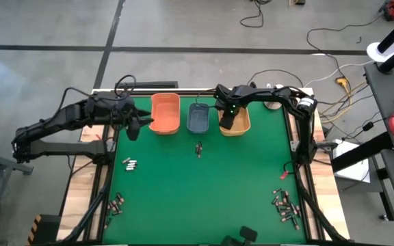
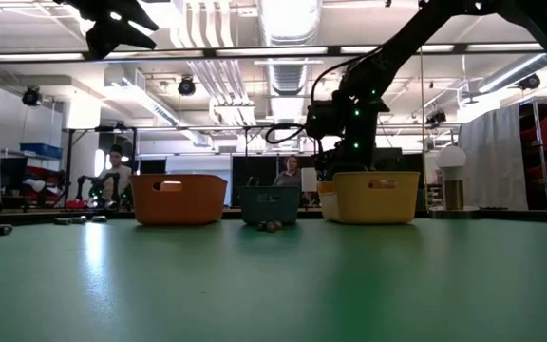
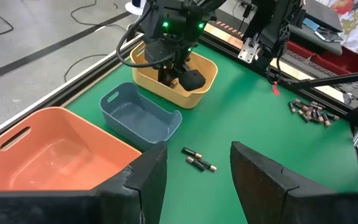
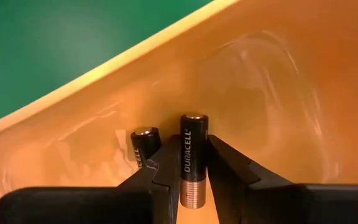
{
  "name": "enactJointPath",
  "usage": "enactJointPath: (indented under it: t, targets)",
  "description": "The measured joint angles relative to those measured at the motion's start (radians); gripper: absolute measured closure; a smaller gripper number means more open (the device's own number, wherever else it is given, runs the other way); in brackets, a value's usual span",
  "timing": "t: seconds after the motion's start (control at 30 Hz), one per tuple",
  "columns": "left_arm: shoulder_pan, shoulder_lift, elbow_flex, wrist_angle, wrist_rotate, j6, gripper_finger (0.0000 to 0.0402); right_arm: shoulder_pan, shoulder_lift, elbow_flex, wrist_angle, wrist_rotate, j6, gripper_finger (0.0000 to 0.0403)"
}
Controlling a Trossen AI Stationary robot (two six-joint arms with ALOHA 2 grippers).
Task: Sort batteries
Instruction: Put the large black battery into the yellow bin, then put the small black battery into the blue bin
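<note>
**Battery held inside the yellow-orange bin**

Right gripper (image 4: 190, 163) down inside the yellow-orange bin (image 1: 242, 127), fingers closed snugly on one battery (image 4: 191, 163), black with a coppery end and a printed brand name. Held upright between the pads, close against the bin's inner wall. Just beside it, a second battery (image 4: 145, 147) standing against the same wall, partly hidden behind a finger.

Left gripper (image 3: 196, 177) parked above the table near the orange bin (image 1: 165, 113), at the left end of the bin row, fingers spread apart and holding nothing.

Three bins in a line along the far edge of the green table (image 1: 204, 198): orange, then the blue-grey bin (image 1: 198, 118), then yellow-orange, set close together with narrow gaps. Orange and blue-grey bins showing bare floors in the left wrist view.

Loose batteries scattered toward the edges:
- three just in front of the blue-grey bin
- a small row (image 1: 130, 164) toward the left side
- a cluster (image 1: 115, 203) at the near left corner
- a larger heap (image 1: 285, 205) near the right edge, close to the frame

Wide bare green stretch across the middle and near part of the table, between the heaps. Far edge crowded by bins and the right arm's cabling.
</note>
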Motion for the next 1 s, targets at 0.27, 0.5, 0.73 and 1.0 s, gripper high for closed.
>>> enactJointPath:
  t: [0.27, 0.5, 0.73, 1.0]
  targets:
    - [0.0, -0.026, 0.0, 0.0, -0.001, 0.009, 0.0246, 0.0, -0.029, 0.0, 0.0, 0.004, 0.023, 0.0283]
    - [0.0, -0.059, 0.0, 0.0, -0.013, 0.034, 0.0246, 0.005, -0.136, 0.041, -0.032, 0.003, 0.081, 0.0245]
    - [0.0, -0.084, 0.0, 0.0, -0.014, 0.049, 0.0246, 0.109, -0.305, 0.056, 0.044, -0.001, 0.275, 0.0226]
    - [0.0, -0.106, 0.0, -0.003, -0.014, 0.112, 0.0246, 0.422, -0.358, -0.003, 0.205, 0.196, 0.47, 0.0226]
